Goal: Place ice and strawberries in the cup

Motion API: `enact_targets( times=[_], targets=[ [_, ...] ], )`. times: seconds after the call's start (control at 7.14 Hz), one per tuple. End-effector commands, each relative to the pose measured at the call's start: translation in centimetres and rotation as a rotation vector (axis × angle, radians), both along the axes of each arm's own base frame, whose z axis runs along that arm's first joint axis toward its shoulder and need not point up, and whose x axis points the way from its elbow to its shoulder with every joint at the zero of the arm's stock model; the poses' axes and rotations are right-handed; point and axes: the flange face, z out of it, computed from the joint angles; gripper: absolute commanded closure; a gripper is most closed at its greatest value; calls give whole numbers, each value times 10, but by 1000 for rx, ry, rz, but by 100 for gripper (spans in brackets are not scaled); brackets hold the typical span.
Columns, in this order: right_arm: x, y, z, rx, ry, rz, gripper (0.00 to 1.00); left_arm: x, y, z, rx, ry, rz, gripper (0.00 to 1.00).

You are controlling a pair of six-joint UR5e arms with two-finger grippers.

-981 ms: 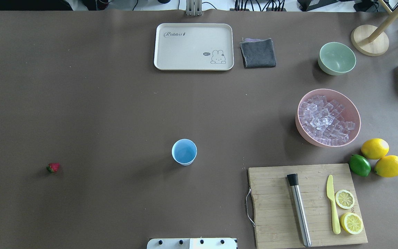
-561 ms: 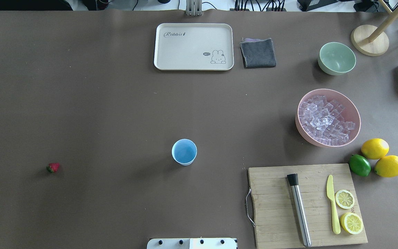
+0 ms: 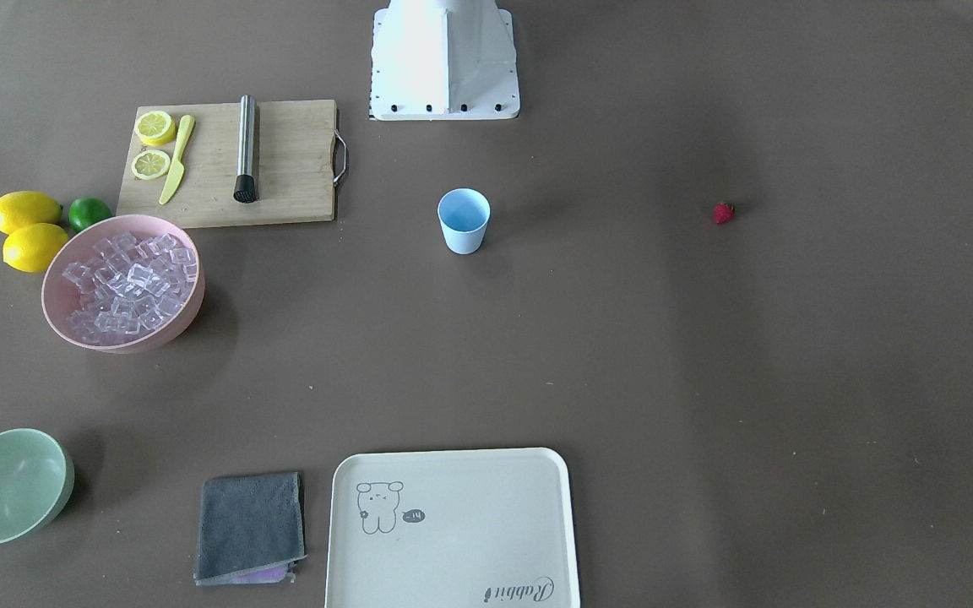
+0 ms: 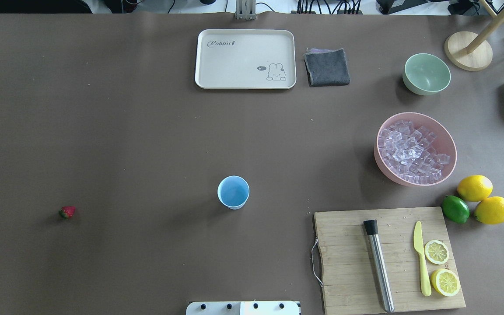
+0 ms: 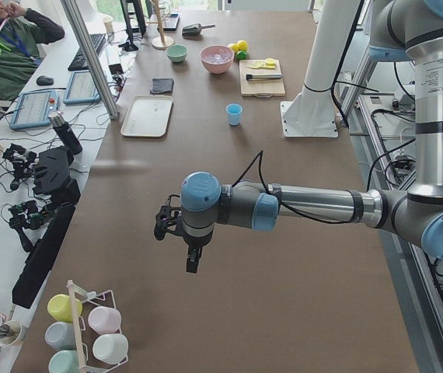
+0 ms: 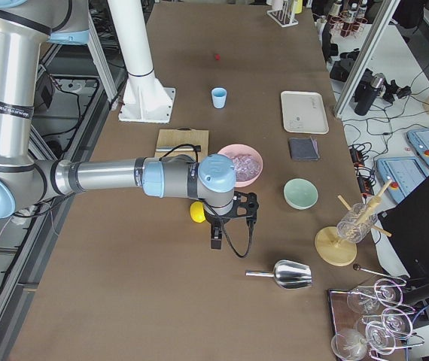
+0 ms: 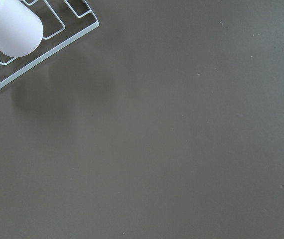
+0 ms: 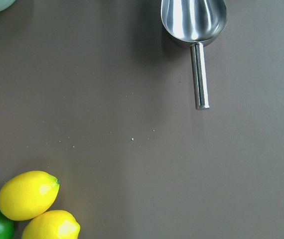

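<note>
Strawberry (image 4: 67, 212) lies on its side on the surface, well inboard of the left pincer (image 5: 192, 260), long axis across the surface, green top toward that pincer. Light, soft; pinch gently mid-body. Cup (image 4: 233, 192) stands upright and empty between the pincers; tips easily. Ice (image 4: 411, 151) is heaped in the pink bowl (image 4: 449, 142) near the right pincer (image 6: 216, 239); hard, slippery. Both pincers hold nothing; cannot tell either one's opening.

1. Brown table covering (image 4: 125, 131): matt, paper-like, smooth.
2. Light blue tapered cup (image 4: 233, 192): smooth plastic, soft sheen.
3. Clear cube-shaped ice pieces (image 4: 411, 151): glassy, glossy; their round pink bowl (image 4: 382, 169): smooth matt plastic.
4. Rectangular cutting board (image 4: 348, 271): pale wood, visible grain, matt.
5. Slim cylindrical rod (image 4: 380, 271) on it: brushed metal, black matt tip.
6. Silver scoop (image 8: 194, 20): polished, mirror-bright metal.
7. Dark grey folded cloth (image 4: 327, 67): soft, nappy textile.
</note>
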Motion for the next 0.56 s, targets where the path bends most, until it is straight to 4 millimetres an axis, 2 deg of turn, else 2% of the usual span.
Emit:
enact_targets(
  times=[0.0, 0.14, 0.28, 0.42],
  targets=[
    [0, -1, -2, 4, 2, 1, 0, 0, -10, -3, 1, 4, -6, 2],
    [0, -2, -4, 16, 1, 2, 0, -3, -11, -8, 8, 7, -13, 2],
    [0, -2, -4, 24, 3, 3, 0, -2, -18, 8, -22, 6, -10, 2],
    [0, -3, -5, 27, 1, 2, 0, -2, -17, 12, -24, 9, -8, 2]
  ],
)
